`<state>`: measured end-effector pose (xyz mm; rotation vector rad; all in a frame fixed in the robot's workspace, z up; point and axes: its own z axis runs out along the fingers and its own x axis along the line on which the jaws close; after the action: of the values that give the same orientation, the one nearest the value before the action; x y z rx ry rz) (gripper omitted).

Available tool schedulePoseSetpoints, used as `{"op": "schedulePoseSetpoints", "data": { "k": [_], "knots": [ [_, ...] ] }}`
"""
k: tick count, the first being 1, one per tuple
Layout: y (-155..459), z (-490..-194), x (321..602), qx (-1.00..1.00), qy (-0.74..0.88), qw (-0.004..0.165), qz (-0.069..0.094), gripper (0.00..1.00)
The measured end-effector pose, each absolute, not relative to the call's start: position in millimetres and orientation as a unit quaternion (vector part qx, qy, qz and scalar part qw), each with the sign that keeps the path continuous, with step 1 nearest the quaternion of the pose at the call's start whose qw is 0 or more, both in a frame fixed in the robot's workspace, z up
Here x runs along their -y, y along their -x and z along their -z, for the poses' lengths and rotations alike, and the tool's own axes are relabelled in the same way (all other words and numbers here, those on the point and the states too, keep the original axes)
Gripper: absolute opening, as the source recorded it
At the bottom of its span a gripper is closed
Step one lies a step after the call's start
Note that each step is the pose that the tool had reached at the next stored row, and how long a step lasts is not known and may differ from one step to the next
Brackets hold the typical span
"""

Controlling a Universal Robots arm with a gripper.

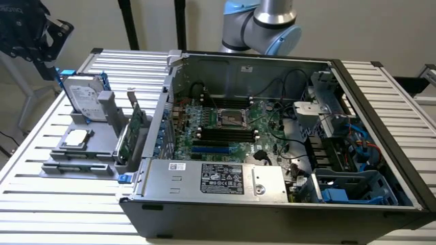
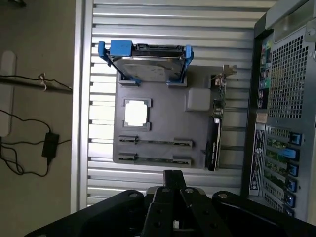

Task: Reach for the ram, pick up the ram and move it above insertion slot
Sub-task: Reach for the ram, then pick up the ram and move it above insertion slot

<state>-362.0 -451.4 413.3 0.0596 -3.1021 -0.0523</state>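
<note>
On my feed I saw a slatted metal desk [image 1: 61, 204]. A grey holder block [image 2: 168, 126] sat directly on it toward the exterior view's left, and an open computer case [image 1: 204, 217] stood just beside it.

The ram [image 1: 75, 166] [image 2: 155, 159] is a long, thin stick, dull green along its top edge. It stands on its long edge, level, in a narrow slot of the gray holder [image 1: 102, 137] [image 2: 165, 126], along the holder's end edge farthest from the end that carries the hard drive. A similar thin strip sits in the parallel slot just beside it. The holder rests on the slatted counter [image 1: 41, 201] [image 2: 148, 22], just beside the open computer case [image 1: 272, 214]. The insertion slot [image 1: 225, 133] is one of several long black slots lying side by side on the motherboard [image 1: 204, 148] inside the case, well apart from the ram.
</note>
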Motion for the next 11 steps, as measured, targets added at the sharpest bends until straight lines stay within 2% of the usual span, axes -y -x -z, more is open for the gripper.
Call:
{"op": "schedulePoseSetpoints", "data": {
  "k": [11],
  "knots": [
    [360.7,-406.6,453.3,0.999,-0.025,0.019,0.014,0.11]
  ]
}}
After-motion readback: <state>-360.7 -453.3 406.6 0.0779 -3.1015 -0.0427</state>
